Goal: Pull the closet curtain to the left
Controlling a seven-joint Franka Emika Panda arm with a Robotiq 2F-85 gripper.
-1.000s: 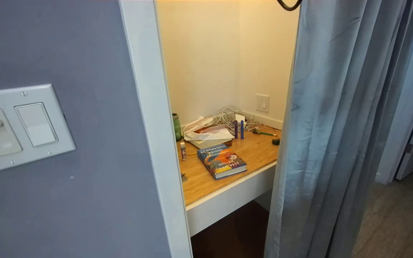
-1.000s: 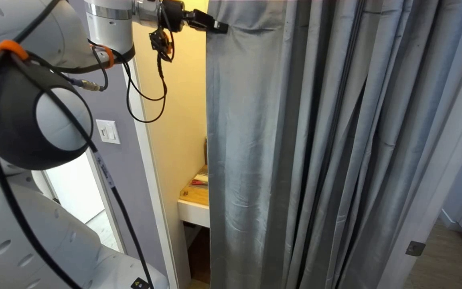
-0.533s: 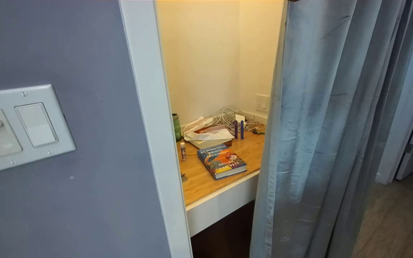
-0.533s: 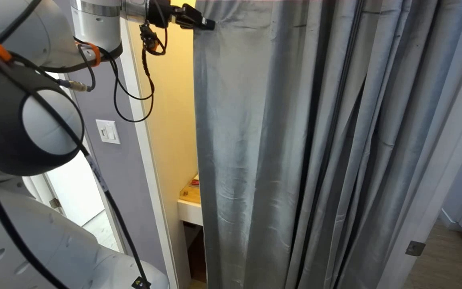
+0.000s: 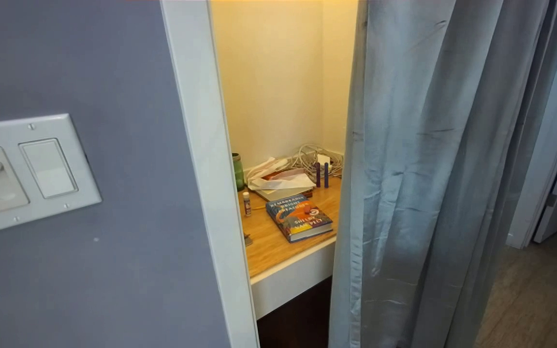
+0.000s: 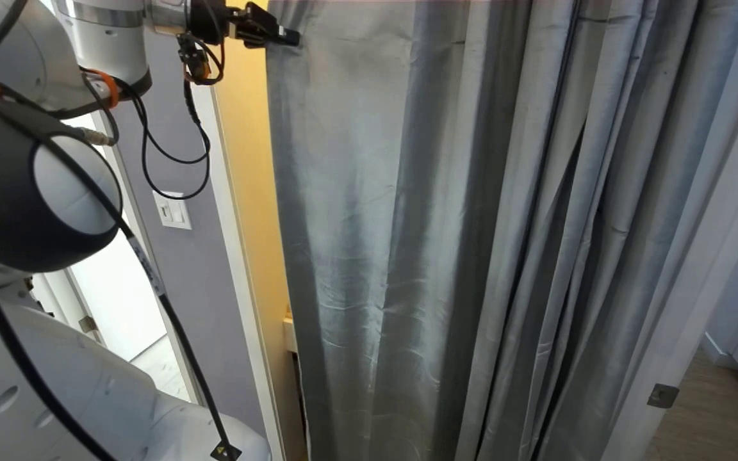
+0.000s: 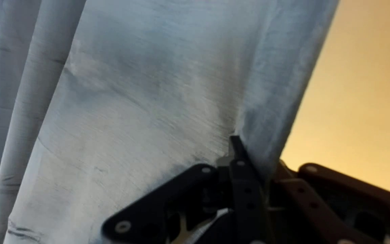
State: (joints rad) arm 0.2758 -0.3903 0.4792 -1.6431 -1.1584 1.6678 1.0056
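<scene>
The silvery grey-blue closet curtain (image 5: 418, 169) hangs floor-length across the right part of the closet opening; it also shows in an exterior view (image 6: 369, 224) and in the wrist view (image 7: 147, 84). My gripper (image 6: 292, 38) is high up at the curtain's free left edge. In the wrist view my gripper (image 7: 249, 152) is shut on this edge, with fabric pinched between the black fingers. One fingertip is hidden behind the fabric. The cream-yellow closet (image 5: 269, 96) shows left of the curtain, and as a narrow yellow strip in an exterior view (image 6: 247, 160).
White trim (image 5: 206, 159) borders the closet's left side, beside a grey-blue wall with a light switch plate (image 5: 36, 174). Inside, a wooden desk shelf (image 5: 264, 261) bears a book (image 5: 300, 217), papers and cables. A white door frame (image 6: 676, 288) stands right of the curtain.
My gripper and the curtain's free edge have moved left. The curtain's folds have spread wider, and the gap showing the closet has narrowed in both exterior views.
</scene>
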